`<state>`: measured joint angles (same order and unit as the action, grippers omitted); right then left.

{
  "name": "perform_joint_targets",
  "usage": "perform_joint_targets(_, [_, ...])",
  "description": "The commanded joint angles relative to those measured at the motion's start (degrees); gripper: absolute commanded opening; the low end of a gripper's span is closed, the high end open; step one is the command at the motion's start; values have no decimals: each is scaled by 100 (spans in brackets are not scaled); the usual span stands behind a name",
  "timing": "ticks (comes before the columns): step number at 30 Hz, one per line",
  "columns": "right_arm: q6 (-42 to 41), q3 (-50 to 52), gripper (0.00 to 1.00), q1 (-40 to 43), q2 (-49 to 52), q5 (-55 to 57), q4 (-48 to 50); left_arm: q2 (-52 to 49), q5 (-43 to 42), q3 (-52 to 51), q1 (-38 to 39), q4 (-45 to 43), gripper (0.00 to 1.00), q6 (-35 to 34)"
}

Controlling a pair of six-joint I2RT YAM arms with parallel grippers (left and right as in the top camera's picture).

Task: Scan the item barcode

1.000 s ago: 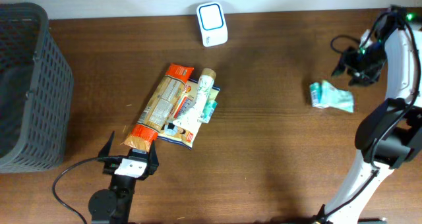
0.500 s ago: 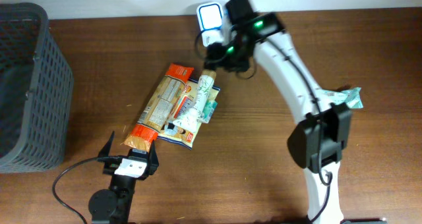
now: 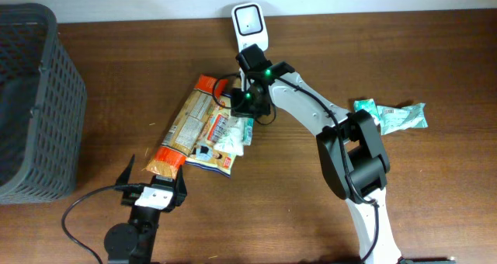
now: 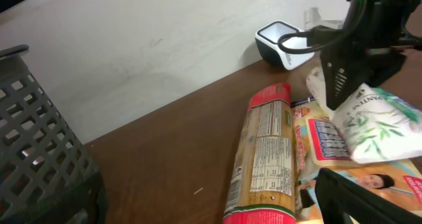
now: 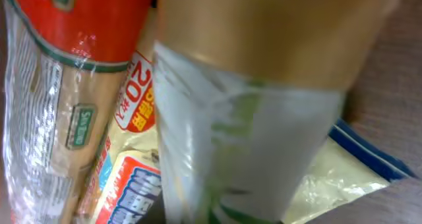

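Right gripper [image 3: 245, 104] sits right at the green-and-white tube [image 4: 379, 118], near the scanner [image 3: 250, 21]; we cannot tell whether its jaws pinch it. Left gripper [image 3: 154, 178] stands spread, well apart from the scanner. We judge a shallow grip could drop the tube or drag the flat packet [image 4: 333, 141] under it. Farthest from the scanner, the grey basket [image 3: 46, 124] shows nothing inside.

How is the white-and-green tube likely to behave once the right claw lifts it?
The tube looks soft-walled and creased, so it will probably dent when squeezed. Its glossy skin may slip. It lies on the flat packet, and its flattened tail suggests it won't roll far.
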<state>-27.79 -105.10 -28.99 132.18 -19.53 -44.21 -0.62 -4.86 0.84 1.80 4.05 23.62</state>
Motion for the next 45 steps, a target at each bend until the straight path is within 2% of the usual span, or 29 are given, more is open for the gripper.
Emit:
perform_joint_targets(1, [505, -101, 6, -50, -140, 221, -293, 26, 20, -33, -11, 11, 99, 70])
perform_joint_targets(3, [1064, -586, 7, -50, -461, 225, -863, 26, 20, -33, -11, 11, 99, 70])
perform_joint_targets(6, [1432, -1322, 7, -50, -839, 551, -1886, 26, 20, -33, -11, 11, 99, 72])
perform_joint_targets(8, [1427, -1788, 7, -50, -938, 1735, -2879, 26, 20, -33, -11, 11, 99, 70])
perform_joint_targets(10, [1355, -1788, 7, -50, -911, 3215, -3587, 26, 20, -33, -11, 11, 99, 70])
perform_joint_targets(13, [1073, -1279, 7, -50, -776, 4725, -3805, 26, 20, -33, -11, 11, 99, 70])
perform_joint_targets(17, [1080, -415, 8, 50, -507, 4955, -3368, 26, 20, -33, -11, 11, 99, 70])
perform_joint_targets(18, [1080, -238, 12, 87, -450, 4841, -3154, 26, 20, -33, -11, 11, 99, 72])
perform_joint_targets(19, [1084, -55, 29, 210, -446, 4301, -2798, 26, 20, -33, -11, 11, 99, 72])
perform_joint_targets(20, [1088, -55, 34, 251, -446, 4153, -2730, 26, 20, -33, -11, 11, 99, 72])
perform_joint_targets(21, [1106, -61, 44, 321, -446, 3939, -2660, 26, 20, -33, -11, 11, 99, 72])
perform_joint_targets(22, [1108, -72, 48, 409, -446, 3744, -2658, 26, 20, -33, -11, 11, 99, 72])
perform_joint_targets(27, [2061, -293, 51, 1478, -579, 1058, -2981, 26, 20, -33, -11, 11, 99, 72])
perform_joint_targets(28, [2175, -315, 50, 1718, -691, 966, -3123, 26, 20, -33, -11, 11, 99, 72])
perform_joint_targets(31, [2354, -315, 51, 1665, -960, 1556, -3434, 26, 20, -33, -11, 11, 99, 72])
perform_joint_targets(34, [2098, -302, 57, 752, -990, 3034, -3488, 26, 20, -33, -11, 11, 99, 72])
perform_joint_targets(36, [1419, -164, 72, 33, -988, 4468, -3410, 26, 20, -33, -11, 11, 99, 72])
perform_joint_targets(37, [1191, 20, 81, -254, -988, 4811, -3311, 26, 20, -33, -11, 11, 99, 70])
perform_joint_targets(39, [1073, 601, 89, -597, -984, 5134, -2990, 26, 20, -33, -11, 11, 99, 70])
perform_joint_targets(40, [984, 951, 100, -708, -955, 5499, -2828, 26, 20, -33, -11, 11, 99, 70])
perform_joint_targets(43, [581, 1499, 99, -726, -896, 6111, -2697, 26, 20, -33, -11, 11, 99, 70])
perform_joint_targets(45, [562, 1720, 99, -647, -892, 6070, -2402, 26, 20, -33, -11, 11, 99, 72])
